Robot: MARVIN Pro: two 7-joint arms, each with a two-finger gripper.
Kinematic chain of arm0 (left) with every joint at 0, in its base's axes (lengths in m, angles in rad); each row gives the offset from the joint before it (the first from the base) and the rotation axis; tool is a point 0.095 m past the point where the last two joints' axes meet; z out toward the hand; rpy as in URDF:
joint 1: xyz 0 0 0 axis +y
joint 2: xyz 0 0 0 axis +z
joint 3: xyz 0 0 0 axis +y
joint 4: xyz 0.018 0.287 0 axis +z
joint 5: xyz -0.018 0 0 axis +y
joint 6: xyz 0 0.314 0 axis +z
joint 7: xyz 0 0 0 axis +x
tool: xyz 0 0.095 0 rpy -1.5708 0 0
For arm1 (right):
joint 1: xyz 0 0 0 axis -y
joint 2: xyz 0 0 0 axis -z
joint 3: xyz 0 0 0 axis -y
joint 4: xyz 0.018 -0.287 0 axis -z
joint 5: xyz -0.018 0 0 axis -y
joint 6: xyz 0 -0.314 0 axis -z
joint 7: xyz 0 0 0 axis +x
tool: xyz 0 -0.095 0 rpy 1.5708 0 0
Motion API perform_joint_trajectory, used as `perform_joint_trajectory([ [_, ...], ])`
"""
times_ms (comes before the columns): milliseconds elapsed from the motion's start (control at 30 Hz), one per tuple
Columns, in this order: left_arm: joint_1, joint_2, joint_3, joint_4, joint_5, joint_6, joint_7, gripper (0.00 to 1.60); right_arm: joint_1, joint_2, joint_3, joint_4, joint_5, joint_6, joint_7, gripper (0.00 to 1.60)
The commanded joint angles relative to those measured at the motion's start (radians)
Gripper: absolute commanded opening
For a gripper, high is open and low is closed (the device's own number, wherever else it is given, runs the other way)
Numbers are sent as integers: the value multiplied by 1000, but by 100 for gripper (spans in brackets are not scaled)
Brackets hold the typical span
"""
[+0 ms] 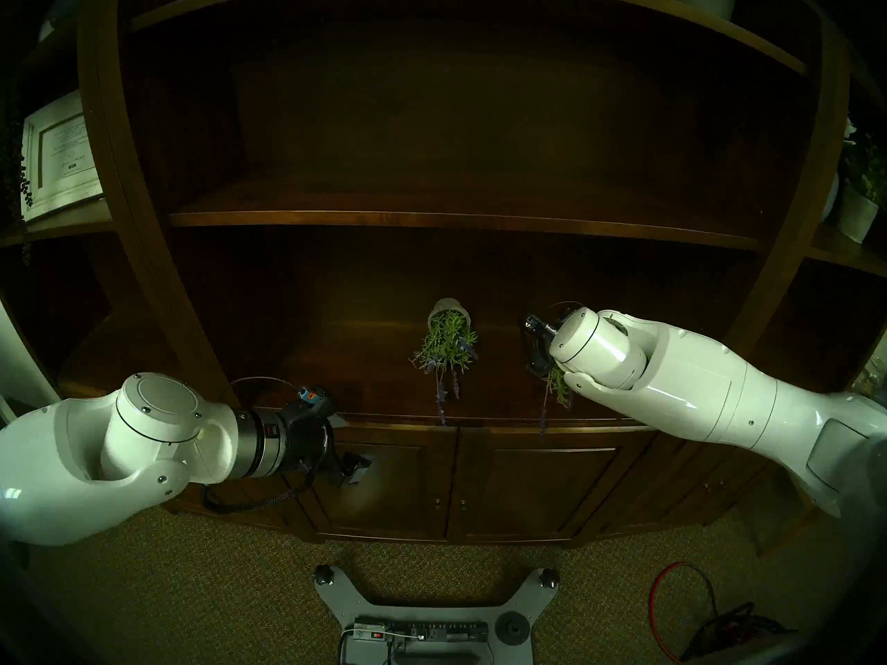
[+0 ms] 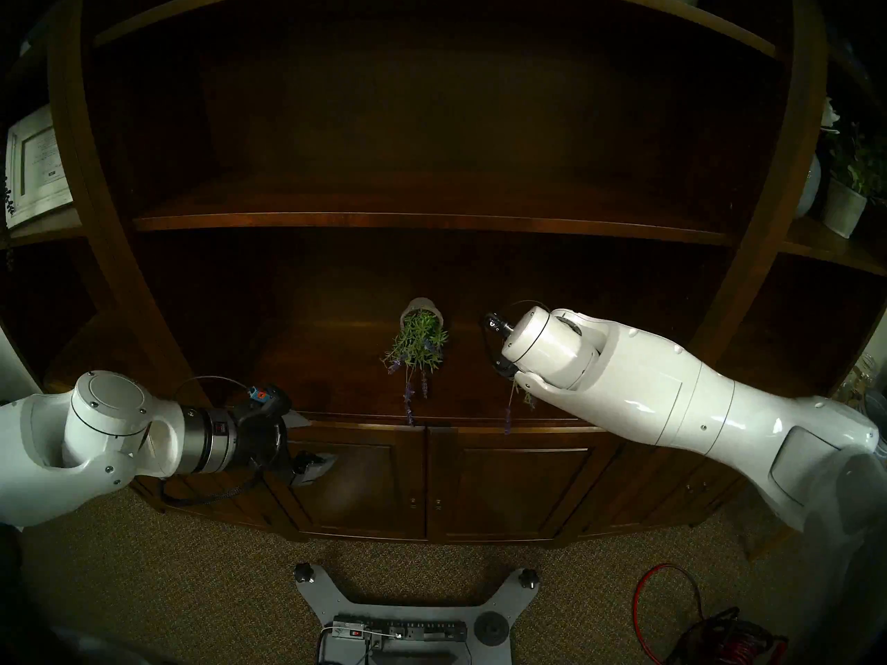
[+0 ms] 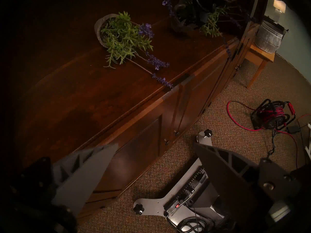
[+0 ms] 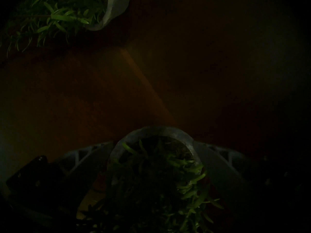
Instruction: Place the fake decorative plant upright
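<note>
A small grey pot of green fake lavender [image 4: 151, 143] sits tipped on the dark wooden shelf [image 3: 84, 96], between the right gripper's [image 4: 152, 160] fingers, contact unclear. Light, springy foliage; grip the rigid pot wall.

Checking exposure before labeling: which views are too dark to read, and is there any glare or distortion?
Right wrist: badly underexposed, the pot between the right gripper fingers barely shows. Left wrist: dim at left, but the tipped plant is legible. Head views: strong fisheye bowing of the shelves, bright sheen on the white arms.
</note>
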Motion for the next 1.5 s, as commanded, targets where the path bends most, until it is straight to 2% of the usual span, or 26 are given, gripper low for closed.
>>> perform_joint_trajectory([
  [0,-14,0,-15,-6,0,-5,1,160,81,12,0,16,-59,-13,11,160],
  [267,-14,0,-15,-6,0,-5,1,160,92,24,-9,13,-68,-20,51,160],
  [700,-14,0,-15,-6,0,-5,1,160,37,153,32,-171,-23,-28,27,160],
  [933,-14,1,-15,-6,0,-5,1,160,0,215,71,-256,63,-30,11,160],
  [1100,-14,1,-16,-6,0,-5,1,160,-22,223,73,-259,94,-46,-11,160],
  [1300,-14,1,-16,-6,0,-5,1,160,-31,241,79,-276,142,-70,12,160],
  [1467,-14,1,-16,-7,0,-5,1,160,-43,245,63,-283,150,-70,4,160],
])
